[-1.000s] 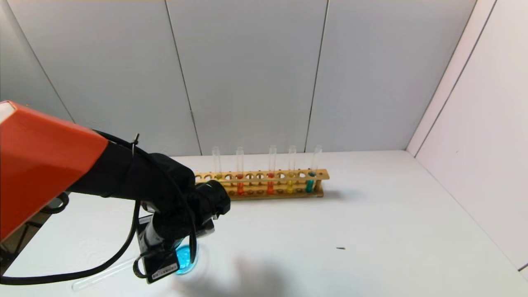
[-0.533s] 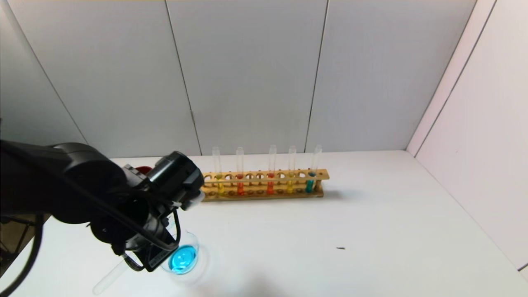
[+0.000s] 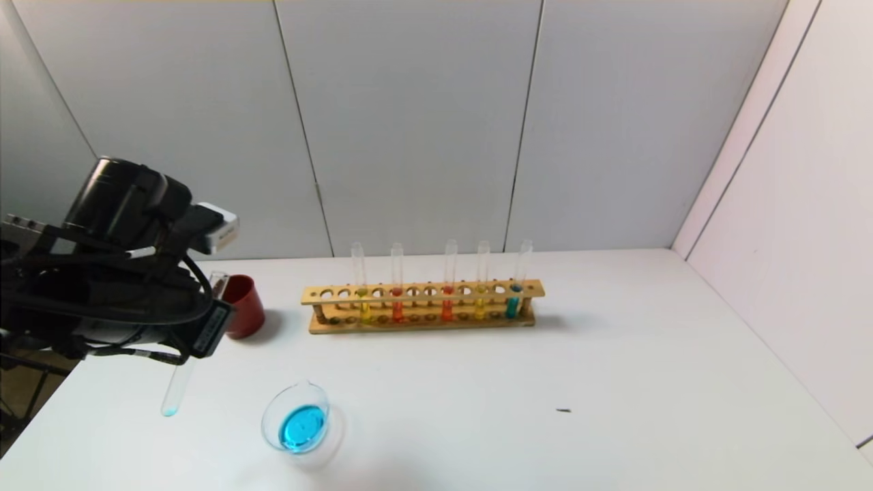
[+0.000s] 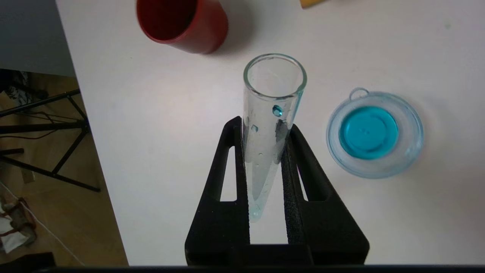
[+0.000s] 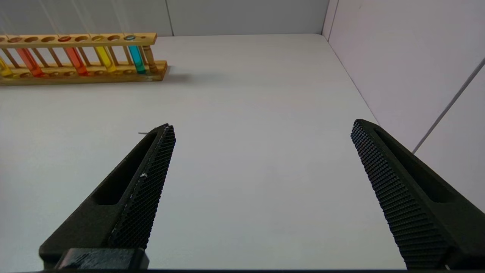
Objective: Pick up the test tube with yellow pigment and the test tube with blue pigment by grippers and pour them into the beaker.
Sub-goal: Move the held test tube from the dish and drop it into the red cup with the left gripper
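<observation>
My left gripper (image 3: 202, 334) (image 4: 264, 125) hangs over the table's left side, shut on the test tube with blue pigment (image 3: 176, 389) (image 4: 265, 159). That tube stands nearly upright, mouth up, with only blue droplets on its wall and a faint blue trace at its base. The beaker (image 3: 271, 417) (image 4: 415, 132) sits to the gripper's right on the table, a shallow pool of bright blue liquid in it. Two test tubes with yellow pigment (image 3: 479, 308) (image 3: 363, 310) (image 5: 105, 58) stand in the wooden rack (image 3: 423, 326). My right gripper (image 5: 262, 127) is open above bare table, holding nothing.
A dark-red cup (image 3: 243, 314) (image 4: 182, 22) stands just behind the left gripper, left of the rack. The rack also holds two orange-red tubes (image 3: 397, 310) and a teal one (image 3: 511, 305). The table's left edge (image 4: 94, 151) is close beside the left gripper. A small dark speck (image 3: 563, 410) lies right of centre.
My left arm has swung left and up, away from over the beaker. The tube it holds has turned from tipped toward the beaker to nearly upright. The red cup has come into sight.
</observation>
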`<control>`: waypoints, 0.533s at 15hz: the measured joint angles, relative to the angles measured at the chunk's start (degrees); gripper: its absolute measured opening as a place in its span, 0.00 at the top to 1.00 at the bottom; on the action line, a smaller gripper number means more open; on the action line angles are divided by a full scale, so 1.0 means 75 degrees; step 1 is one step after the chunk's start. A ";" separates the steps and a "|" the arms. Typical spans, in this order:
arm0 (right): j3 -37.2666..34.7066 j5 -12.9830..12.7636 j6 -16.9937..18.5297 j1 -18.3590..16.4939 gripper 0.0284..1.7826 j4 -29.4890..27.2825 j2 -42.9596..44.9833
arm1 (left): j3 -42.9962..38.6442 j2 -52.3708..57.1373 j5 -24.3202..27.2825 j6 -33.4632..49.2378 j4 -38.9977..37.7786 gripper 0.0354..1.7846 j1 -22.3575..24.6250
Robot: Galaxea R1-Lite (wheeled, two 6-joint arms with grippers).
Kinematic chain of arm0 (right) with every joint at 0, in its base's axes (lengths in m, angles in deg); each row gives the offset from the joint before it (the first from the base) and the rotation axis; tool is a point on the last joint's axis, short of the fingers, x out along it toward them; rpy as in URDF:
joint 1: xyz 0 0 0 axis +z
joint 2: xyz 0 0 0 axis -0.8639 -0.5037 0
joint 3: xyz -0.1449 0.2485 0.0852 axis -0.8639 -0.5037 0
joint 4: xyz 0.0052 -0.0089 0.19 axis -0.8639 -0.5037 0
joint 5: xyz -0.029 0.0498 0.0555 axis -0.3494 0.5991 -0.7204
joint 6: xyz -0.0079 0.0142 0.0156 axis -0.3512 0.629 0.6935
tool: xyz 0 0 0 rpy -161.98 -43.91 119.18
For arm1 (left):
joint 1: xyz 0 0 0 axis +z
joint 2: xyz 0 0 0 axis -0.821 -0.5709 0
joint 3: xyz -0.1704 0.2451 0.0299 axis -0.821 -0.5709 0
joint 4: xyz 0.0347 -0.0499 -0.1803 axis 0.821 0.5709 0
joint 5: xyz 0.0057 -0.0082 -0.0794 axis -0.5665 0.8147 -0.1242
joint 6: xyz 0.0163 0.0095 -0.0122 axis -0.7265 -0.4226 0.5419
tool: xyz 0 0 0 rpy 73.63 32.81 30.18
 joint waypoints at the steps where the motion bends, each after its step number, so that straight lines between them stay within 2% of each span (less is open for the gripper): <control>1: 0.0000 0.0000 -0.0003 0.0000 0.05 0.0000 0.0000 | -0.0007 0.0081 0.0023 -0.0003 -0.0346 0.85 0.0247; 4: -0.0002 -0.0005 0.0000 0.0000 0.05 0.0000 0.0000 | 0.0003 0.0299 0.0093 -0.0023 -0.1239 0.85 0.0792; 8: -0.0002 0.0000 0.0003 0.0000 0.05 0.0000 0.0000 | 0.0221 0.0479 0.0600 -0.0037 -0.1326 0.85 0.1435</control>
